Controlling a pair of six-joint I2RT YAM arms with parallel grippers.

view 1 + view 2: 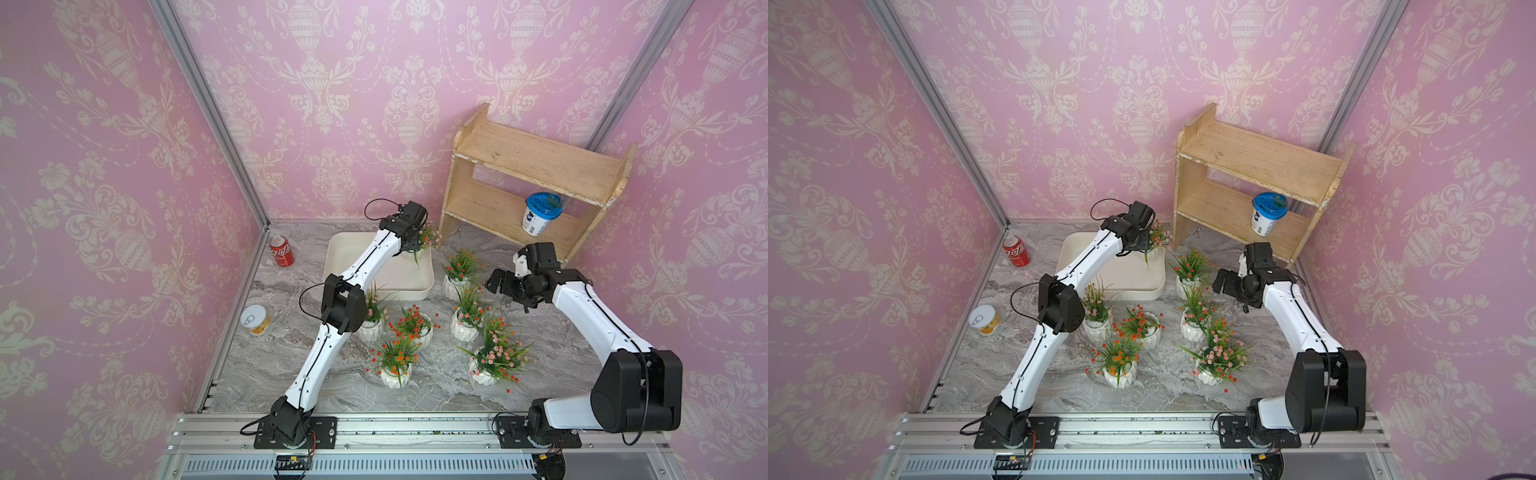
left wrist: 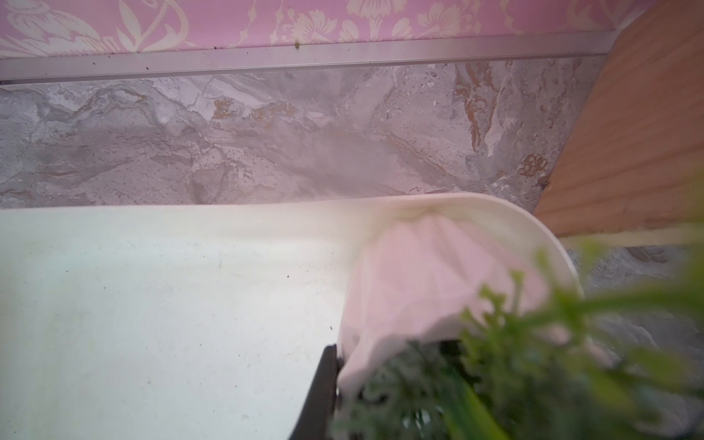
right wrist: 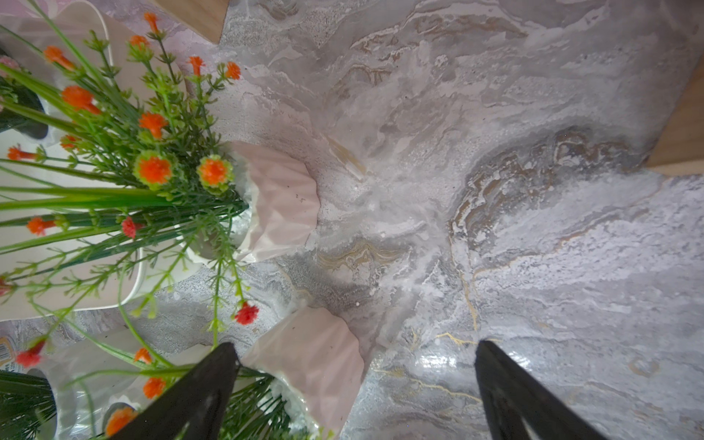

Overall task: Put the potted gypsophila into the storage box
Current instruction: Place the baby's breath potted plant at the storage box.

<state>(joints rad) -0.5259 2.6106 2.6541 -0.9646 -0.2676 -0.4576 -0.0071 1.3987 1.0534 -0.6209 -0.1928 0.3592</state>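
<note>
Left gripper clamped on one potted gypsophila in storage box.
Pot at the box corner nearest wooden shelf; right gripper spread wide, empty, over bench beside other pots.

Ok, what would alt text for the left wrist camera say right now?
A blurred white flower pot with green sprigs, clamped in the left gripper, is at a rounded corner of the cream box. Beyond are the marble table, a pink wall and the side of a wooden shelf.
</note>
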